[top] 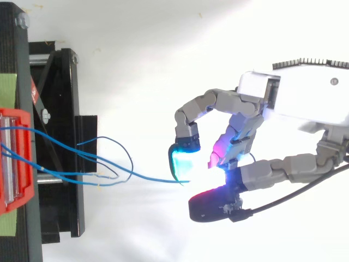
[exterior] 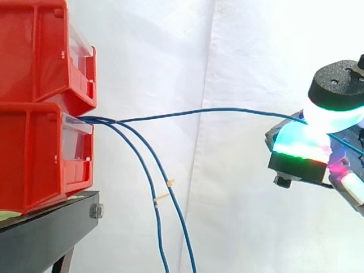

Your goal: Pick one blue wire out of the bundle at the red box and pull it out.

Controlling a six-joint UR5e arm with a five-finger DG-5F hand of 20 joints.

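**Item: blue wire (exterior: 216, 111), held.** It runs from the front opening of the lower red bin (exterior: 40, 159) at the left of the side view to the hand (exterior: 307, 142) at the right. Its long axis lies almost level across the frame, its far end pointing right, and it is lifted clear of its neighbours. It looks drawn fairly straight, which suggests the pull is under way.

**Item: hand.** The fingers are curled and nip the wire between glowing pads (top: 182, 161), just right of centre in the top view. Holding it well away from the bin probably keeps the chosen strand apart from the rest.

**Item: bundle (exterior: 105, 120).** It gathers at the bin's mouth, where all the strands meet.

**Item: two loose wires (exterior: 165, 199).** These droop by their own weight toward the bottom edge and carry small pale ties.

**Item: black stand (exterior: 45, 233).** It carries the stacked bins at lower left.
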